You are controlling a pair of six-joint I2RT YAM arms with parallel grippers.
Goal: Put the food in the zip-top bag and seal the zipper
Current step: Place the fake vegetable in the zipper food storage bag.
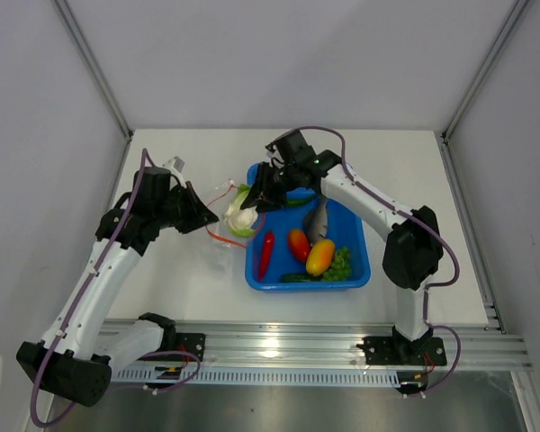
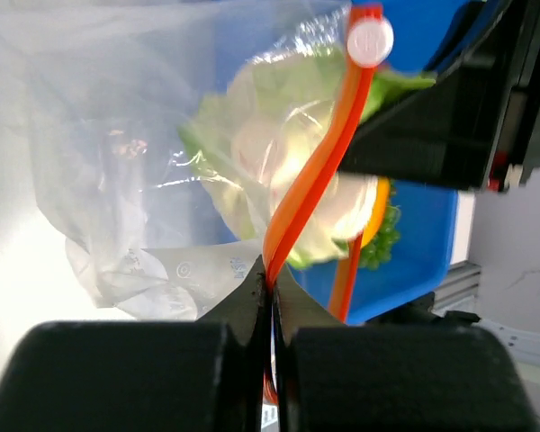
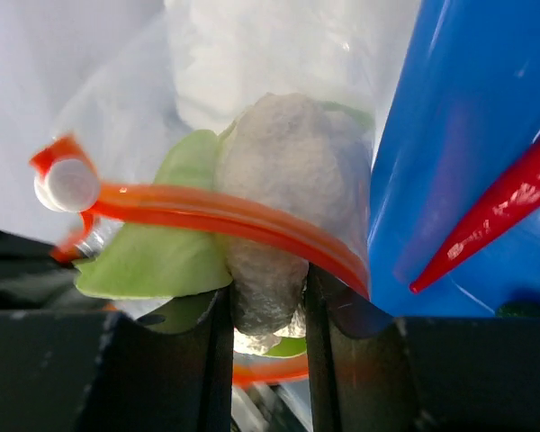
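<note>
The clear zip-top bag (image 1: pixel 218 214) lies left of the blue tub, its mouth toward the tub. My left gripper (image 1: pixel 204 219) is shut on the bag's red-orange zipper (image 2: pixel 313 171) near the middle of one side. The white slider (image 2: pixel 370 40) sits at one end of the strip. My right gripper (image 1: pixel 255 200) is shut on the white cauliflower (image 1: pixel 242 217) with green leaves and holds it in the bag's mouth. In the right wrist view the cauliflower (image 3: pixel 286 171) sits between the fingers (image 3: pixel 218 360), and the zipper (image 3: pixel 216 212) crosses in front of it.
The blue tub (image 1: pixel 358 273) holds a grey fish (image 1: pixel 318 220), a red chili (image 1: pixel 266 254), two orange-yellow fruits (image 1: pixel 320 256), green grapes (image 1: pixel 342 263) and a long green vegetable (image 1: pixel 299 277). White walls surround the table on three sides.
</note>
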